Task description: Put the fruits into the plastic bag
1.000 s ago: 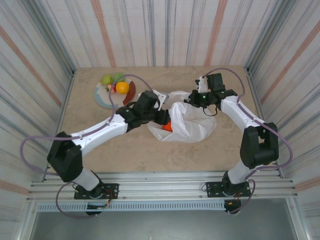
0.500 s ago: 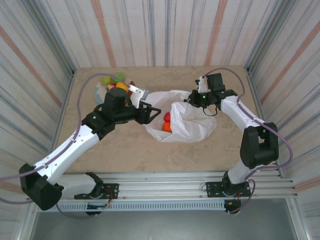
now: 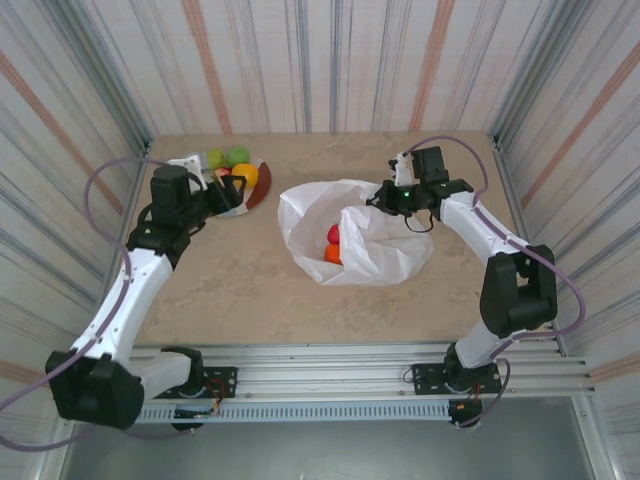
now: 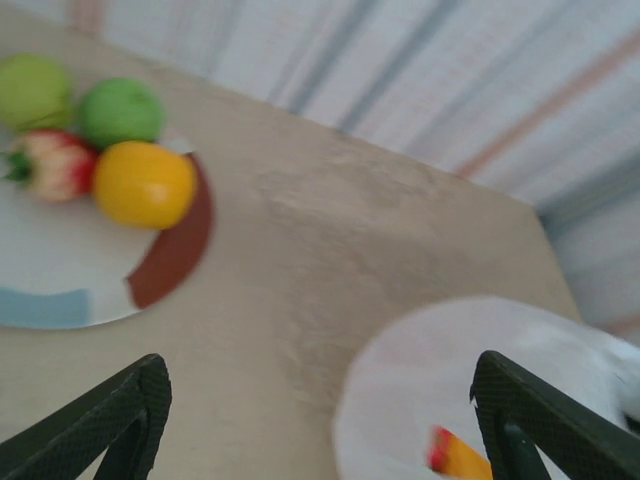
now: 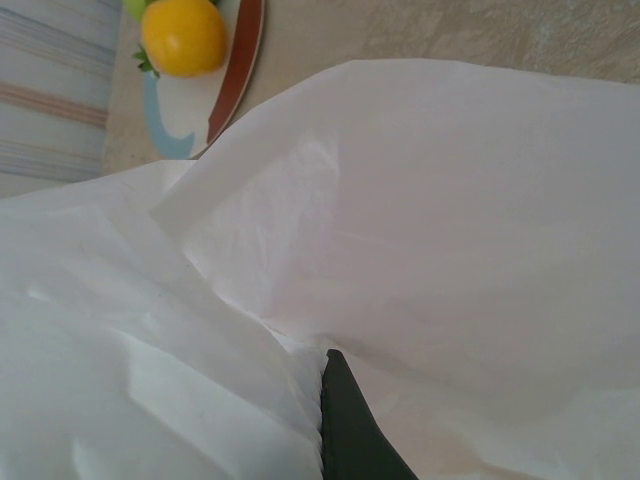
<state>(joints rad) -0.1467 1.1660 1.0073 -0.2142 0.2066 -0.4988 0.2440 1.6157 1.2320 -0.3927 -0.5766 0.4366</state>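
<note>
Risks first: the fruits [image 3: 238, 156] on the plate [image 4: 60, 290] sat bunched and touching, so wide left fingers [image 4: 520, 410] going for the orange fruit [image 4: 145, 185] would likely nudge the reddish fruit [image 4: 55, 165] or green fruit [image 4: 122, 112] over the rim and send it rolling across the table [image 3: 230, 290]; round skin could also squirt out of a shallow pinch. Left fingers were spread wide, nothing between them, hovering just beside the plate at far left. Second risk: the plastic bag [image 3: 385, 255] mouth looked propped open by the right fingers [image 5: 345, 420], closed on its thin far edge; if that film slipped, the mouth would probably flop shut. Bag lay mid-table, mouth facing left, two bagged fruits [image 3: 333, 254], red and orange, inside near the opening, where a tug could roll them out. Plate held four, counting a yellow-green fruit [image 4: 35, 90]
</note>
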